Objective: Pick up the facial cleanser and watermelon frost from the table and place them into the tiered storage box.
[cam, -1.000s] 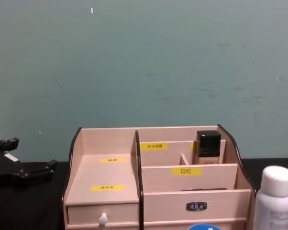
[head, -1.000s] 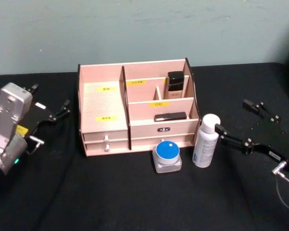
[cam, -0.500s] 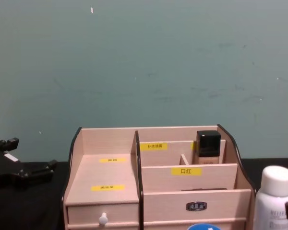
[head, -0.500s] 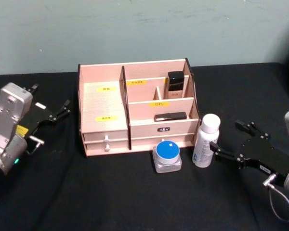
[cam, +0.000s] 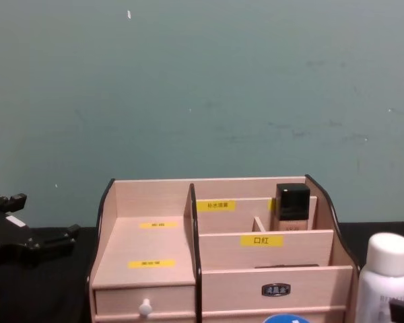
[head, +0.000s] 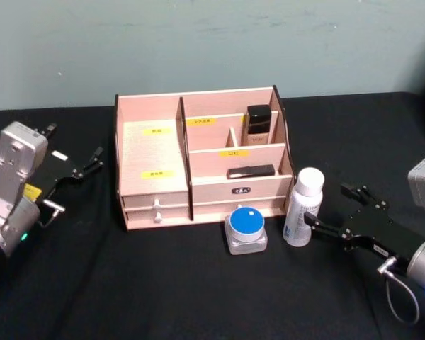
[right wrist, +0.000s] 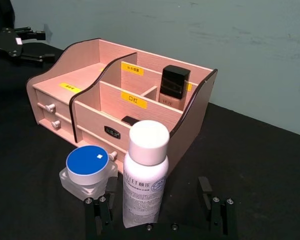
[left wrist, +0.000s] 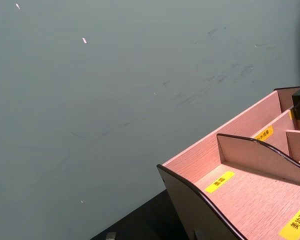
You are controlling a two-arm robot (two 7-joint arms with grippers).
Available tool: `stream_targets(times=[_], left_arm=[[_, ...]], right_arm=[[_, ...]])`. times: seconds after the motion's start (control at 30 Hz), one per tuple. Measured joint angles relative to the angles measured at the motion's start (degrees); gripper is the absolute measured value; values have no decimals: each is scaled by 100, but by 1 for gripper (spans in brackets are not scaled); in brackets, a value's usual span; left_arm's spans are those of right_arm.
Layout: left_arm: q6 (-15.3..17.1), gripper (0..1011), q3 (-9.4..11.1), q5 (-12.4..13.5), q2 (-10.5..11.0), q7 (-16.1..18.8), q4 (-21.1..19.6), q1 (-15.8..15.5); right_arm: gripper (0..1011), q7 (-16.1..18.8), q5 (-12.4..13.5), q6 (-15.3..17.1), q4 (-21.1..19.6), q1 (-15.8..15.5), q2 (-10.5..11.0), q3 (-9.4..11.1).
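Our right gripper [head: 324,202], spread, flanks the cleanser [head: 302,207]; we judge it light, smooth and tippy, best pinched mid-body. The left gripper [head: 74,150] rests spread, left of the box [head: 152,152].

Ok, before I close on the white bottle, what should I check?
1. Right pincer open: ok.
2. Facial cleanser upright on the table: ok.
3. Cleanser between the fingers: ok in the right wrist view, though it stands nearer the finger on the jar's side.
4. That finger clear of the watermelon frost: cannot tell, they are very close.
5. Tiered storage box has a free compartment left of the black-capped bottle: ok.
6. Left pincer parked left of the box: ok.
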Motion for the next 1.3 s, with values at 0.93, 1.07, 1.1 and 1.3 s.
stream_targets(times=[0.93, 1.07, 1.1, 1.3], left_arm=[[0, 1010, 0, 0, 0, 0, 0, 0], [0, 1010, 0, 0, 0, 0, 0, 0], [0, 1010, 0, 0, 0, 0, 0, 0], [0, 1009, 0, 0, 0, 0, 0, 0]], right_arm=[[1003, 678, -139, -81, 957, 778, -747, -60], [1003, 730, -140, -93, 1023, 834, -788, -70], [1002, 743, -141, -98, 1036, 842, -794, -74], [1002, 800, -141, -100, 1093, 879, -822, -94]])
